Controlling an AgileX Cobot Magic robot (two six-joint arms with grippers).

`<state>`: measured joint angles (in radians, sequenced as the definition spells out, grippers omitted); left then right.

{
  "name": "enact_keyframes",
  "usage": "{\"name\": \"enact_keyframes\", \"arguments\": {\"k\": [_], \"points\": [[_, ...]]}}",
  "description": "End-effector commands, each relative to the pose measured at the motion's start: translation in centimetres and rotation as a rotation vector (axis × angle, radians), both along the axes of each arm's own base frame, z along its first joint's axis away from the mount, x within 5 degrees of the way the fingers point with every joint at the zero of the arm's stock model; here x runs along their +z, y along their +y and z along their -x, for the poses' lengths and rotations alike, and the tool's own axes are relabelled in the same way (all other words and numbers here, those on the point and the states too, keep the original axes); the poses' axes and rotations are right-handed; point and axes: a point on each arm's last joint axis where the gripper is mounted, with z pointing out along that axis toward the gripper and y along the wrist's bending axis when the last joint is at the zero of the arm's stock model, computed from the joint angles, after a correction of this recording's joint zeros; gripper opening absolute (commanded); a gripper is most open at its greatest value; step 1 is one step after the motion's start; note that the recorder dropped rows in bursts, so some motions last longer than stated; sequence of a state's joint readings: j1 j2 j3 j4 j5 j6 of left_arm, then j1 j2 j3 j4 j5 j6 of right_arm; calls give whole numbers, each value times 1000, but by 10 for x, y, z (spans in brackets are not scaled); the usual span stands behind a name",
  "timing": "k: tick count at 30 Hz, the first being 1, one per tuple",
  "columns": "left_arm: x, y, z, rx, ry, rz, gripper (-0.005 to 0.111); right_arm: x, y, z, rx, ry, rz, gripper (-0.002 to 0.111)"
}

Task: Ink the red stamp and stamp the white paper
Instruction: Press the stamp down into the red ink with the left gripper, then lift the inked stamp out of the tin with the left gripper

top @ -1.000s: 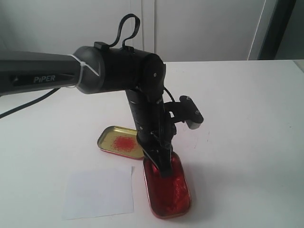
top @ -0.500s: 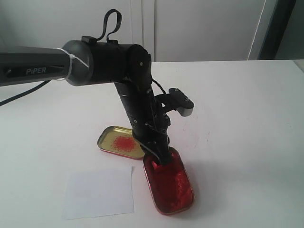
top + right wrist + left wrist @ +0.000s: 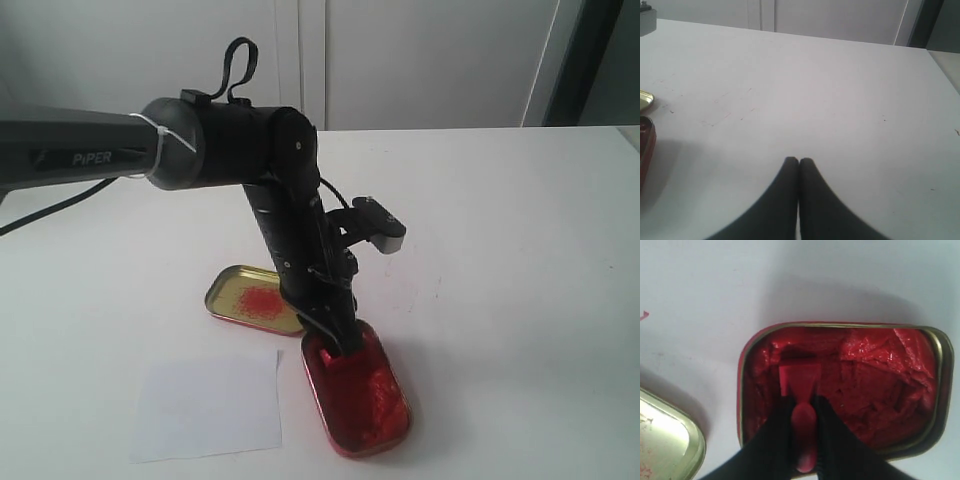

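Pinches the stamp by its knob in the left gripper, one finger closed on each side of the handle, which keeps the block face-down and easy to steer. Presses that block into the ink at the end of the tin nearest the lid, presumably to load the face with red before going to the paper. Looks bedded in the ink in the wrist view, though cannot tell how deep. Finds the tin toward the near side of the tabletop, well away from its far edge, with the lid just beside the tin's far-left corner and not touching it, and the paper just beside the tin's left long side, so only a short carry from ink to sheet. Holds the right gripper pressed together on nothing over bare tabletop, out of the way of the work. Against a second ago: has kept the left gripper at the tin's lid end. Has also swung the forearm and its wrist camera a little leftward, and seems to have nudged the tin round slightly, its near end now a touch further right. Leaves lid and paper where they were. Shows no mark on the paper yet, so judged to be mid-inking, with the stamping not yet done.
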<state>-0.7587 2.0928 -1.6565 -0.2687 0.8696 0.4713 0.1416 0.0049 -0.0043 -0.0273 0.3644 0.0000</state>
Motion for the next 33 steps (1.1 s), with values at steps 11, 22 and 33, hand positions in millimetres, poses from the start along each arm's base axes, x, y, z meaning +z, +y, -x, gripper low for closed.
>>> {"name": "enact_keyframes", "arguments": {"k": [11,22,33], "points": [[9,4,-5,67,71,76,0,0,0,0,-5,-18,0,0],[11,5,-8,90,91,109,0,0,0,0,-5,-18,0,0],[11,6,-8,89,93,109,0,0,0,0,-5,-18,0,0]]}}
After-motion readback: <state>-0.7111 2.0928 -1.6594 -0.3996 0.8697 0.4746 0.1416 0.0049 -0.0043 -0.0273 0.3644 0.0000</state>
